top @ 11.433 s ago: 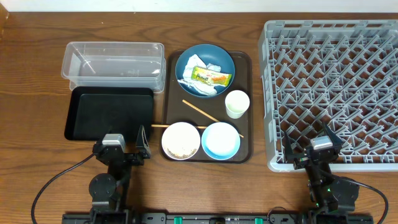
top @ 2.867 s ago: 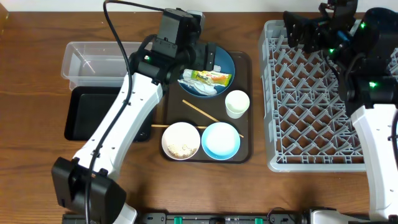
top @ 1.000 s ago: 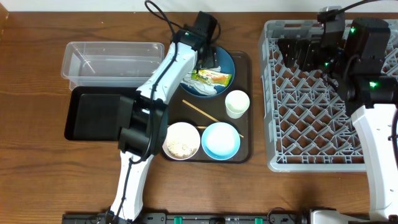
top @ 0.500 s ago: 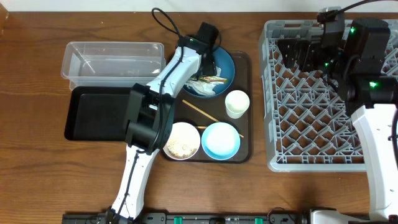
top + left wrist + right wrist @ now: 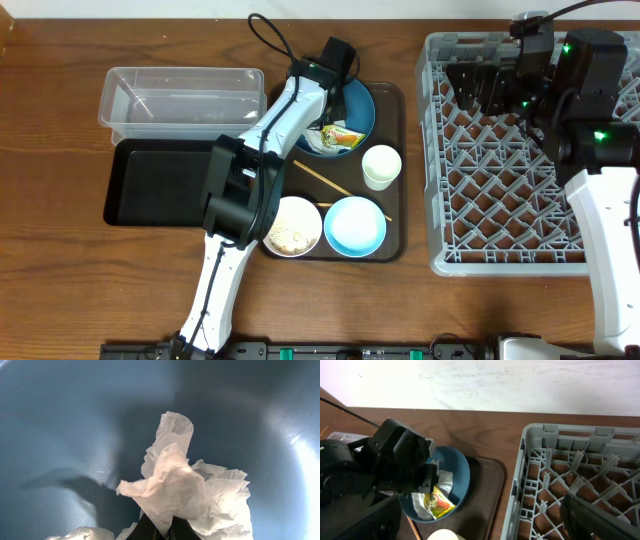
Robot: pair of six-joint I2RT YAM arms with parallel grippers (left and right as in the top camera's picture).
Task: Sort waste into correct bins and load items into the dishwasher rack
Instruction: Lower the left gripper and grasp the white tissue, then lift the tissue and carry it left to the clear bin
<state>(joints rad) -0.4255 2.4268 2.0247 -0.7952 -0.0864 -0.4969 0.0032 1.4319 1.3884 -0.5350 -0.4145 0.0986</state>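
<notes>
— What do we count on the table?
— One dark blue dish, one white bowl, one light blue bowl: two bowls in all. One small cup, two chopsticks.
— And the waste?
— We make it one crumpled tissue and one snack wrapper; the rice grains we cannot count.
— Containers?
— One clear tub, one black tray, one brown serving tray, one grey rack.

Overhead: bright, even light from above, soft shadows on the bench, sharp throughout. Left wrist: extreme close-up, blue dish carries a dark shadow and glare at right; tissue bright (near blown out). Right wrist: dimmer, wall washed out, rack soft toward the lower edge.
</notes>
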